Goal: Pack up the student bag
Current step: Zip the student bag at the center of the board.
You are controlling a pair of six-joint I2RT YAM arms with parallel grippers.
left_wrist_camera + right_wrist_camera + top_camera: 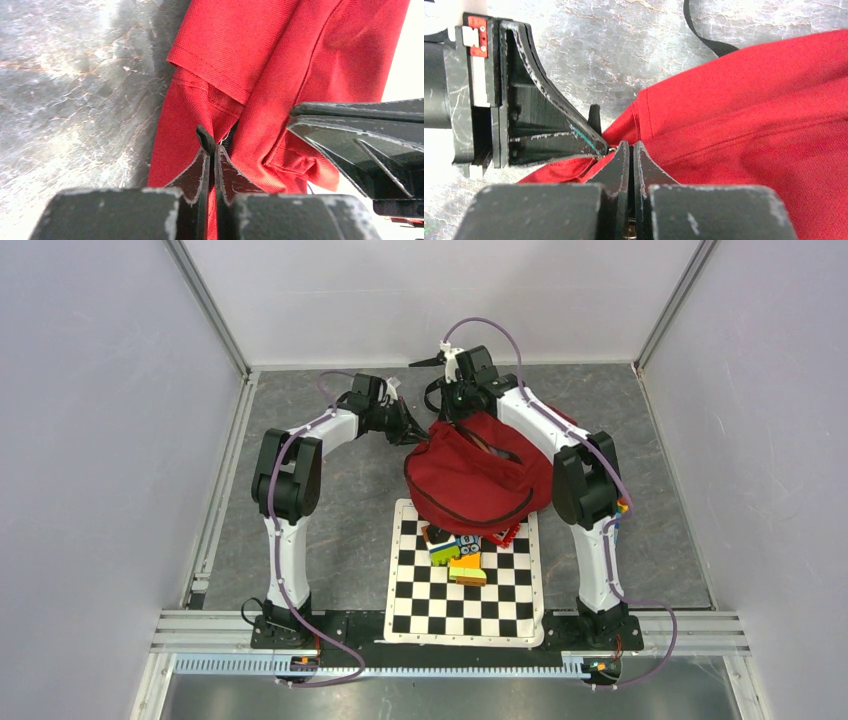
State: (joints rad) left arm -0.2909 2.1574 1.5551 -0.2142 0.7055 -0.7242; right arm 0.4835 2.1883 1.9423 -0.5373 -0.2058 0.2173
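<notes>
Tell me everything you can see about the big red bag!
The student bag is dark red woven cloth, with a black strap trailing behind and a dark zipper line curving along its near side. It sits slumped and wrinkled on the grey table, its near edge overlapping the checkered mat, with colourful toy blocks just in front. The left claw and right claw are both shut on folds at its far edge, close together.

Can't see inside student bag (475, 475) from top view, can't identify toys (455, 548) half-buried under its near edge, can't see far strip of checkerboard mat (500, 595) beneath. Can't resolve black tab (205, 137) clamped in left gripper (211, 152) as zip pull or strap end; can't see pinch point inside closed right gripper (631, 147). Getting only cropped bag fabric in both wrist views.
</notes>
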